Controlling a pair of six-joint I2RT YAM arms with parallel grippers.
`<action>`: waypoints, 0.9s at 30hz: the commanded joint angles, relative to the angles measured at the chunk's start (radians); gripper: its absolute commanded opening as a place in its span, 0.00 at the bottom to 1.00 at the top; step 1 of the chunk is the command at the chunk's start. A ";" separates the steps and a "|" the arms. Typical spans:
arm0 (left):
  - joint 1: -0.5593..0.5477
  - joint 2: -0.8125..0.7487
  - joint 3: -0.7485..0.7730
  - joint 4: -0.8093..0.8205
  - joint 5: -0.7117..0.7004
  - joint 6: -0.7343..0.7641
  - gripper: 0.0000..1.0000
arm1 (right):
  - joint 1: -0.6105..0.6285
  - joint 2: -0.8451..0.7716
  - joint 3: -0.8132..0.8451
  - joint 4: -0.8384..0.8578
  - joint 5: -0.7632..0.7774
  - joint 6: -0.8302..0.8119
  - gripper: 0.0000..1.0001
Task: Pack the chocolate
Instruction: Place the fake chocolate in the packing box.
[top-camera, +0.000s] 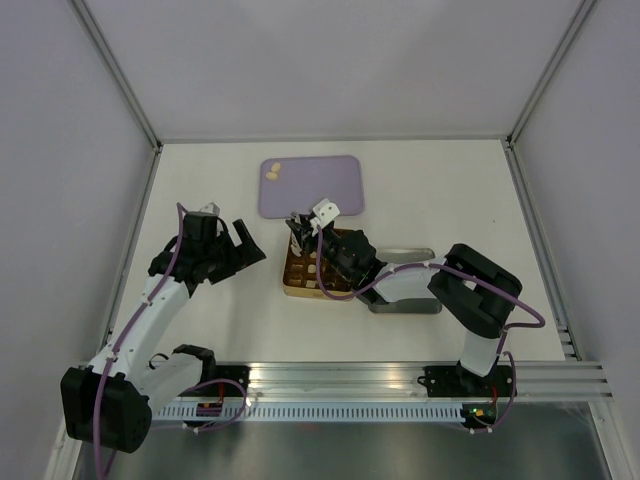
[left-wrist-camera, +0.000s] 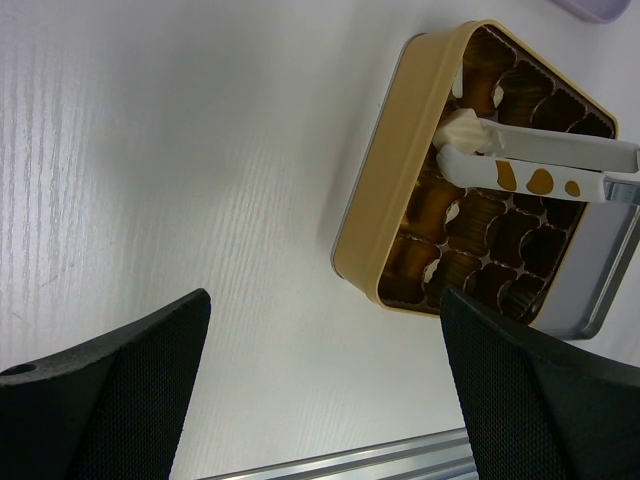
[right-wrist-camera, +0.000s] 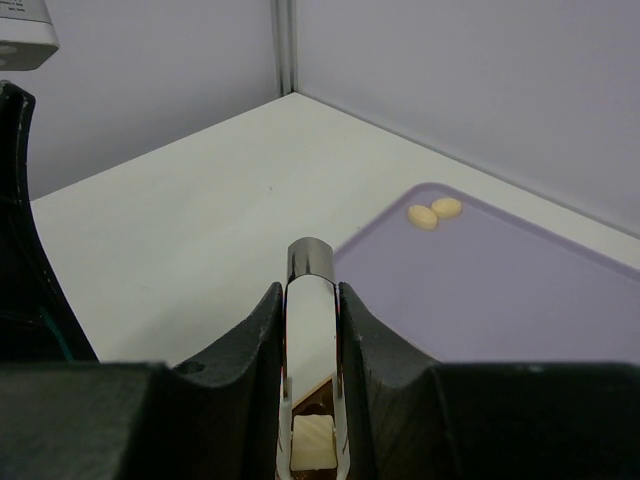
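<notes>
my left gripper (left-wrist-camera: 325, 310) spread wide above the desk (left-wrist-camera: 150, 150), my right gripper (right-wrist-camera: 308, 295) pinching the tweezers (left-wrist-camera: 560, 150), cream chocolate cube (right-wrist-camera: 312, 440) in their tips over the gold tin (left-wrist-camera: 385, 200)

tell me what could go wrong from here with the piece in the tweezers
1. The cream chocolate cube is pinched only at the tips of the tweezers; it could slip or twist and land across a divider of the gold tin instead of in a cell.
2. The right gripper clamps the tweezers' thin arms, so they might pivot in its grip and spoil the aim.
</notes>
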 joint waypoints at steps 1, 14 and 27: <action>0.005 -0.012 -0.001 0.018 0.023 0.009 1.00 | 0.005 0.003 0.032 0.091 0.016 0.020 0.24; 0.005 -0.014 -0.004 0.020 0.022 0.010 1.00 | 0.007 0.041 0.022 0.103 0.004 -0.011 0.24; 0.005 -0.025 -0.004 0.018 0.030 0.009 1.00 | 0.005 0.047 0.004 0.135 0.009 0.003 0.28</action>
